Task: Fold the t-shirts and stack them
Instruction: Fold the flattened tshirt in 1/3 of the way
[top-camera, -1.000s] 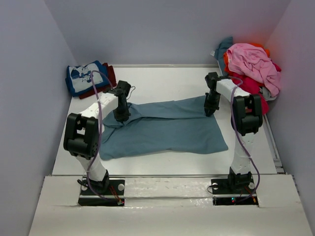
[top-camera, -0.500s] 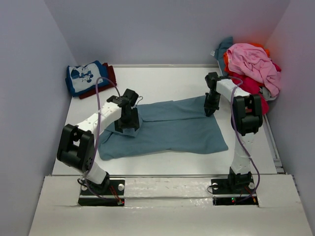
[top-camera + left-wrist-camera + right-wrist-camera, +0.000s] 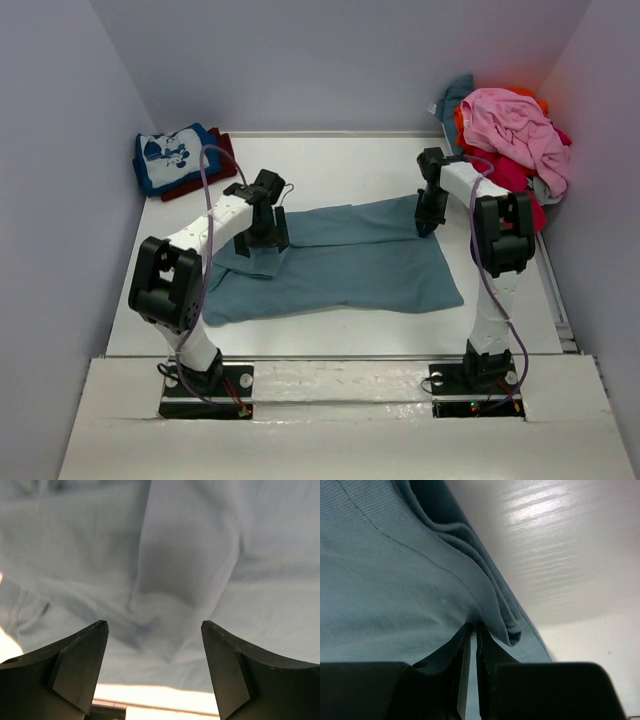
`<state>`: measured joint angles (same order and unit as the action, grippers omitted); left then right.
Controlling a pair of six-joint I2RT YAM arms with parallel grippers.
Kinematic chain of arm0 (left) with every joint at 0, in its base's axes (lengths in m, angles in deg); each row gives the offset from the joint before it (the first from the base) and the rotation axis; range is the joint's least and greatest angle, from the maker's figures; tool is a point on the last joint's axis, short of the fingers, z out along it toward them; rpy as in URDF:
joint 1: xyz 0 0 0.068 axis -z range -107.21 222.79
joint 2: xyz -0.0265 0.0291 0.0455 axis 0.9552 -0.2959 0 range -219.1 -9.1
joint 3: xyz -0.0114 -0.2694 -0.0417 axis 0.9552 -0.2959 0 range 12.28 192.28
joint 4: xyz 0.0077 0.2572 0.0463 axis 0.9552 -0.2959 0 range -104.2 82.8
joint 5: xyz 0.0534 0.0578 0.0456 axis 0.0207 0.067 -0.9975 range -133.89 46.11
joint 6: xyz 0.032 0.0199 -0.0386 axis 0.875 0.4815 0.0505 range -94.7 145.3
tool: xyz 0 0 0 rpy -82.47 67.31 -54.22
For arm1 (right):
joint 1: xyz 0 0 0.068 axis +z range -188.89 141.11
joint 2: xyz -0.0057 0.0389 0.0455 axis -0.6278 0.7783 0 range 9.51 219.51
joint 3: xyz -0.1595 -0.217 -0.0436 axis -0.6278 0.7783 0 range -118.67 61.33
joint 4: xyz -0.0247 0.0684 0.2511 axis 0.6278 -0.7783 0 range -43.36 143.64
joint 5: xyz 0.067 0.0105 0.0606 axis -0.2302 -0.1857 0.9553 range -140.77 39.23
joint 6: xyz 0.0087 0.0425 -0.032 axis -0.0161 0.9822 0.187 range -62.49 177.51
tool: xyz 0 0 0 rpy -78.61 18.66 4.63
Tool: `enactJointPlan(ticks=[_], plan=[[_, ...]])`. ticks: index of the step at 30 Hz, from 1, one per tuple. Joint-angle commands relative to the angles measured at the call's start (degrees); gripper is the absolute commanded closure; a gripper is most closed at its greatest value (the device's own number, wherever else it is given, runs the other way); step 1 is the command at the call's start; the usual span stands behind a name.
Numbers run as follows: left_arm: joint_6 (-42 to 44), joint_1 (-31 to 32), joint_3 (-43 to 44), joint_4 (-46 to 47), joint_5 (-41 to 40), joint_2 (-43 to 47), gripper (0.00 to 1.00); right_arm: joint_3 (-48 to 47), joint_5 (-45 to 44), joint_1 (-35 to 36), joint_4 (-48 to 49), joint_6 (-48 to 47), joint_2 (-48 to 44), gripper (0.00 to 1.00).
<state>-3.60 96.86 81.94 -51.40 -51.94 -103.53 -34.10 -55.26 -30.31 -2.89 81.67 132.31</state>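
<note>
Two grippers, one slate-blue t-shirt [image 3: 350, 265] spread on the table [image 3: 330, 170]. My left gripper [image 3: 155, 630]: jaws wide, empty, just above the turned-in left flap. My right gripper [image 3: 472, 629]: jaws pinched on the tee's far right hem. Risk: unpinned flap springs back; a right-side tug skews it

No lettering, label, brand or number could be read on any surface. A white cartoon print [image 3: 160, 152] was noted on the blue t-shirt [image 3: 185, 150], beyond and left of the left gripper [image 3: 266, 243]; no words were made out in it.
</note>
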Motion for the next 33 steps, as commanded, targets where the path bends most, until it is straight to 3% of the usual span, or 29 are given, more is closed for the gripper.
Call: enactJointPlan(ticks=[1,14,25,33], plan=[[-0.4,-2.6,5.6,2.5,-0.7,-3.8,0.13,2.6,0.4,-0.3,0.5,-0.5,-0.2,0.85],[-0.8,-11.1,7.7,8.3,3.7,-9.9,0.13,3.2,0.4,-0.3,0.5,-0.6,-0.5,0.85],[-0.3,-15.9,15.5,7.6,3.2,-13.4,0.13,3.7,0.1,-0.3,0.6,-0.8,-0.7,0.85],[-0.5,-18.4,13.3,8.9,4.9,-13.1,0.13,3.7,-0.1,-0.3,0.5,-0.9,-0.5,0.85]])
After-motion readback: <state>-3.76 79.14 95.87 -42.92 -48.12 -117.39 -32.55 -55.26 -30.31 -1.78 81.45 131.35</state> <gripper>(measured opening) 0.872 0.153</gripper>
